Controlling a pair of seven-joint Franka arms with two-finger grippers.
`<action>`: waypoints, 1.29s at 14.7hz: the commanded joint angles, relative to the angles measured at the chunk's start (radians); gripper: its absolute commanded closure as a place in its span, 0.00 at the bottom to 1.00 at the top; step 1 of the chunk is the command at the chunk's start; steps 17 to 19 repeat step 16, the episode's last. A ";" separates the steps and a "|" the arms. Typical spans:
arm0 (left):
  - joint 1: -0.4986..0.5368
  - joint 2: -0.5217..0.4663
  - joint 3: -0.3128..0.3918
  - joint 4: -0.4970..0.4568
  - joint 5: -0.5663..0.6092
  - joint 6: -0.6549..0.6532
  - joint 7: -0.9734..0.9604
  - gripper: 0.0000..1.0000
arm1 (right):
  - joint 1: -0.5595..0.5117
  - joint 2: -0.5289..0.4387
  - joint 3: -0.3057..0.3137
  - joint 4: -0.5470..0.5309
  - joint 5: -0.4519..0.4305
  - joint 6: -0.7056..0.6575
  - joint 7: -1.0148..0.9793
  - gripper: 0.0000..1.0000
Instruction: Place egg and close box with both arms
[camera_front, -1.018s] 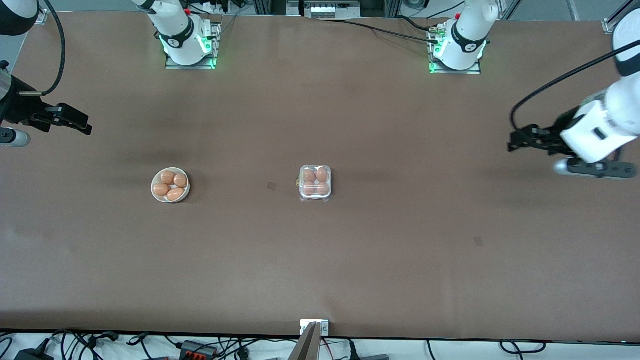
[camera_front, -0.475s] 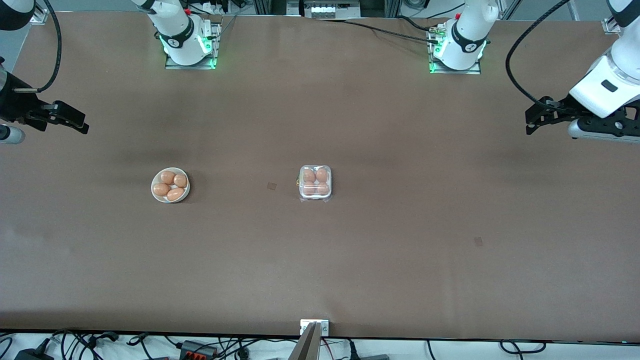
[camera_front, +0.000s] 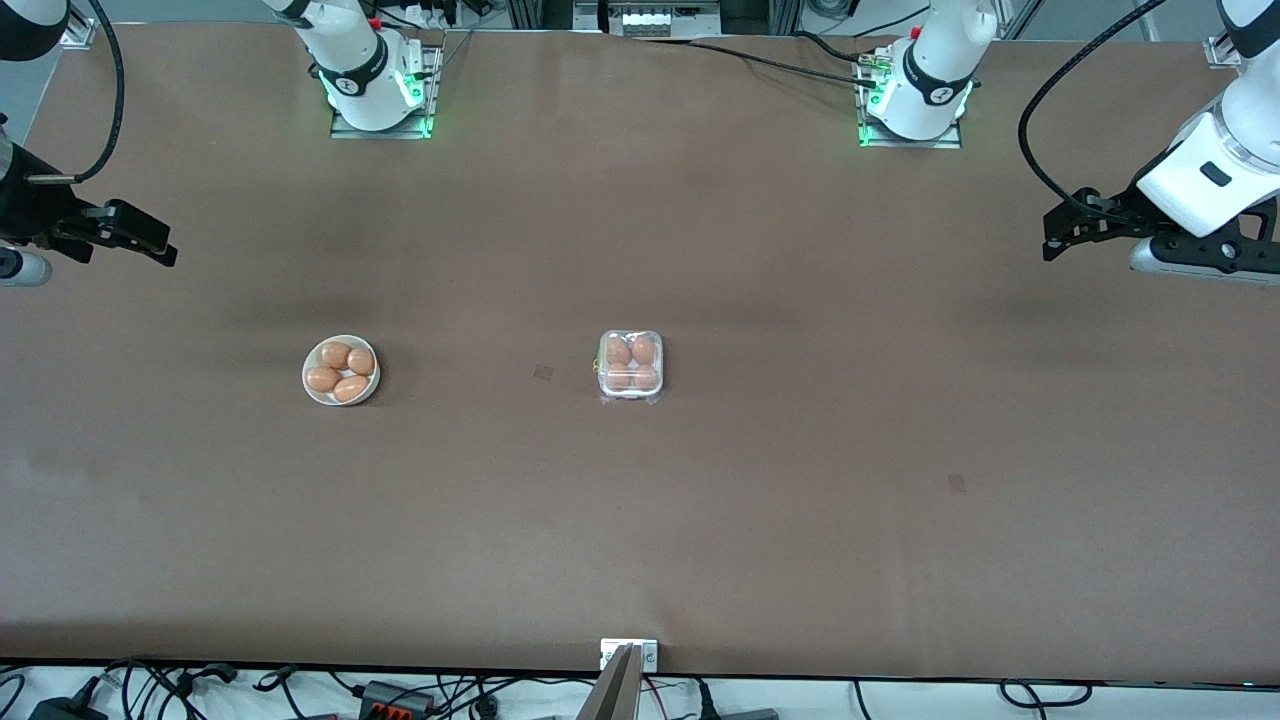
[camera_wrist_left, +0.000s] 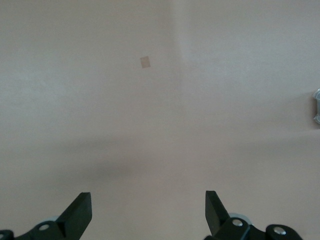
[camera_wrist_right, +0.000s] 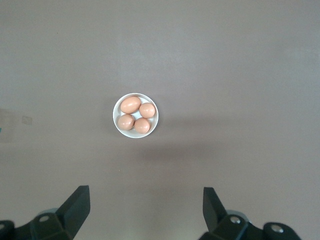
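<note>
The left tool (camera_front: 1062, 232) hangs over bare table (camera_front: 800, 480) at the left arm's end, well apart from every object, its fingers (camera_wrist_left: 80, 212) spread wide and holding nothing. The right tool (camera_front: 140, 238) hangs over the right arm's end of the table, likewise spread wide and empty, as its wrist view confirms by showing both fingers (camera_wrist_right: 77, 205) far apart with only table surface between them. Both arms are parked at the table's ends, apparently so that neither shades or blocks the working area in the middle.

The egg box (camera_front: 631, 366) sits near the table's centre, roughly midway between the two arms, a placement that lets either arm reach it. All four cups appear filled with brown eggs (camera_front: 631, 362), and the clear lid looks to be lying down over them; whether it is latched cannot be told. Only a sliver of the box (camera_wrist_left: 316, 105) shows at the edge of the left wrist view.

The round white bowl (camera_front: 341, 370) stands toward the right arm's end, well apart from the box, and at about the same distance from the front camera. It holds four more brown eggs (camera_wrist_right: 135, 114), serving as the supply within the right arm's reach.

Judged from the filled cups and lowered lid, the task appears complete or nearly so.
</note>
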 joint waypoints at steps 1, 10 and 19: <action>-0.018 -0.028 0.003 -0.006 -0.010 -0.028 -0.021 0.00 | 0.005 -0.015 0.002 -0.014 -0.008 -0.002 -0.016 0.00; -0.020 0.000 -0.002 0.045 -0.010 -0.065 -0.022 0.00 | 0.002 -0.034 -0.002 -0.017 -0.008 -0.006 -0.016 0.00; -0.021 0.000 -0.003 0.051 -0.009 -0.067 -0.016 0.00 | 0.002 -0.032 -0.002 -0.017 -0.008 0.001 -0.016 0.00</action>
